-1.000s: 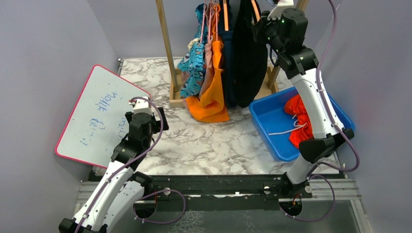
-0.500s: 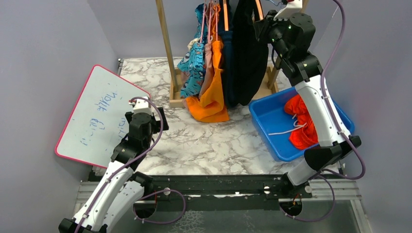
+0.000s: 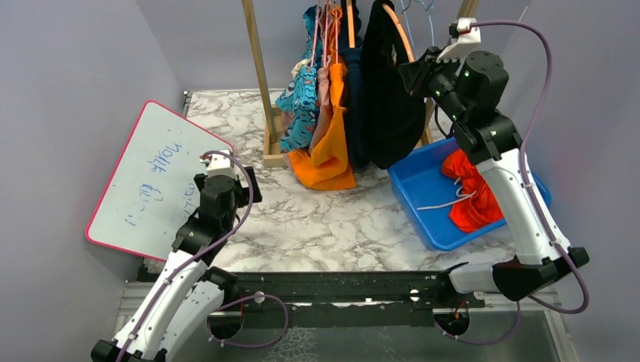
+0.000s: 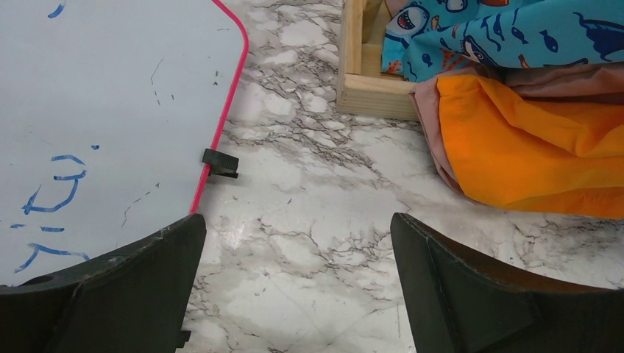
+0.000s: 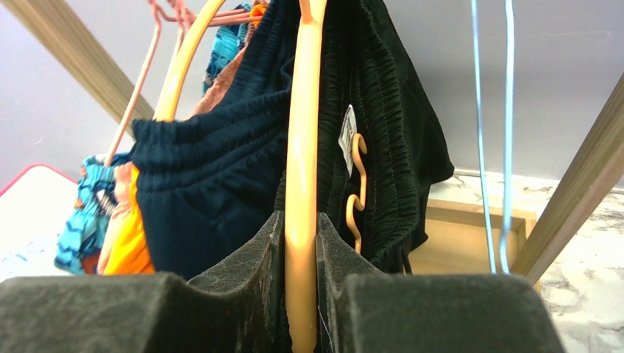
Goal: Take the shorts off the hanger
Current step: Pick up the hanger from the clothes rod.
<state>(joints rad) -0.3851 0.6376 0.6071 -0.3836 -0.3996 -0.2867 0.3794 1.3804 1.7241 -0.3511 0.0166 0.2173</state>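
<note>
My right gripper (image 3: 416, 74) (image 5: 300, 243) is shut on an orange plastic hanger (image 5: 302, 162) (image 3: 400, 32) that carries black shorts (image 3: 389, 90) (image 5: 383, 125), up at the wooden rack (image 3: 258, 68). Navy shorts (image 5: 199, 191), bright orange shorts (image 3: 328, 154) (image 4: 530, 147), dusty pink shorts (image 3: 323, 94) and blue cartoon-print shorts (image 3: 302, 105) (image 4: 500, 33) hang to the left. Red-orange shorts (image 3: 472, 188) lie in the blue bin (image 3: 411, 181). My left gripper (image 3: 226, 170) (image 4: 298, 250) is open and empty, well over the marble table.
A pink-edged whiteboard (image 3: 155, 177) (image 4: 103, 125) lies at the left, with a small black clip (image 4: 220, 163) at its edge. An empty light-blue wire hanger (image 5: 491, 132) hangs right of the held hanger. The rack's wooden base (image 4: 368, 81) stands at the back.
My right arm has swung right and toward the front, pulling the orange hanger with the black shorts away from the other hanging shorts. The left arm has not moved.
</note>
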